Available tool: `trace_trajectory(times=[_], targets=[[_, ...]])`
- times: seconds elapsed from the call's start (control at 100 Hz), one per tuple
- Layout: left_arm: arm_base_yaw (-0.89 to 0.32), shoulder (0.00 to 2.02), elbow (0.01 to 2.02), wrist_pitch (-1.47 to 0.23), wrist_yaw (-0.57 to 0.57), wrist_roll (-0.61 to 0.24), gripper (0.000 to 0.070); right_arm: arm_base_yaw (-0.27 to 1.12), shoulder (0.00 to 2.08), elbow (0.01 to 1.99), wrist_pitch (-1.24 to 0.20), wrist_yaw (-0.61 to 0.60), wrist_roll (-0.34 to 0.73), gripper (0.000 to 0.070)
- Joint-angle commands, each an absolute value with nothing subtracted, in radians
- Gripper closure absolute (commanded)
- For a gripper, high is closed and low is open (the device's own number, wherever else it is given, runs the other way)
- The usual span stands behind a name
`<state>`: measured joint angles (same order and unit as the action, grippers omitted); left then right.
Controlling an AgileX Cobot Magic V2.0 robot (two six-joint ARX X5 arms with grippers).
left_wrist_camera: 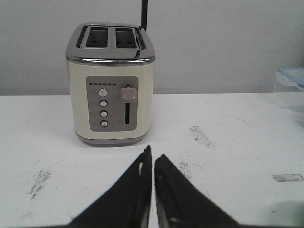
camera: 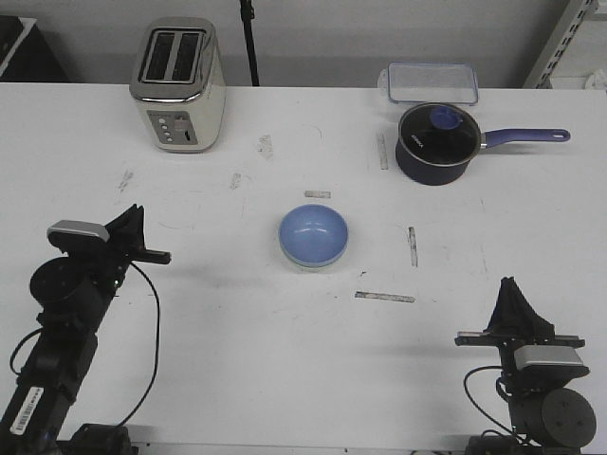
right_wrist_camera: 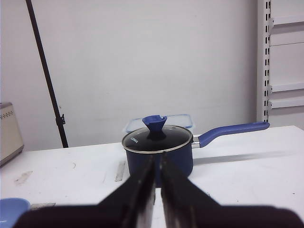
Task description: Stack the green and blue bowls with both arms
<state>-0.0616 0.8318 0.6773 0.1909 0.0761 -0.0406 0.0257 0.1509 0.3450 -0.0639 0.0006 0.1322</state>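
Nearest the front camera, the right pincer (camera: pixel 509 289) hovers well above the desk's near right corner, its black fingers pressed together with only a hairline slit between them and nothing held; the right wrist view shows the same closed tips (right_wrist_camera: pixel 157 164). Across the near edge, the left pincer (camera: pixel 136 216) is likewise pressed together and empty, its dark fingers meeting in a narrow seam in the left wrist view (left_wrist_camera: pixel 152 159). Loose black cables (camera: pixel 152 322) hang from the left arm.

Between the two arms, well apart from both, the blue bowl (camera: pixel 313 236) rests on the white desk (camera: pixel 237 351) near its middle. A thin pale greenish rim shows along its lower edge, so the green bowl may lie under it, but I cannot tell for sure. A sliver of the blue bowl also shows at the corner of the right wrist view (right_wrist_camera: pixel 12 209).

Farther back on the right stands a dark saucepan (camera: pixel 434 142) with a glass lid and a purple handle pointing right, and just behind it a clear plastic container (camera: pixel 432 82). At the far left stands a cream two-slot toaster (camera: pixel 177 83), squarely ahead of the left pincer. Scuffs and bits of tape mark the desk.
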Motion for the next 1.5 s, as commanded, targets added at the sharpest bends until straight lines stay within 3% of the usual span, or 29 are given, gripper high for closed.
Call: trace_trajectory(times=[0.0,0.23,0.53,1.05,1.27,1.49], targets=[[-0.062,0.812,0.638,0.227,0.076,-0.015,0.0700,0.026,0.150,0.348,-0.053,0.001,0.141,0.0689],[-0.062,0.675,0.500,0.241,0.075,-0.015,0.0699,0.026,0.150,0.348,-0.053,0.001,0.141,0.0689],[-0.062,0.550,0.487,0.083,0.075,-0.015,0.0699,0.026,0.150,0.348,-0.053,0.001,0.141,0.0689],[-0.049,0.414,0.468,0.089,0.052,-0.013,0.0699,0.026,0.150,0.348,-0.053,0.001,0.141,0.0689],[-0.039,0.347,0.330,0.222,0.051,0.023,0.0699,0.026,0.150,0.348,-0.053,0.000,0.141,0.0688],[-0.039,0.230,0.207,0.201,0.039,0.023,0.0699,0.026,0.150,0.348,-0.053,0.001,0.141,0.0689]])
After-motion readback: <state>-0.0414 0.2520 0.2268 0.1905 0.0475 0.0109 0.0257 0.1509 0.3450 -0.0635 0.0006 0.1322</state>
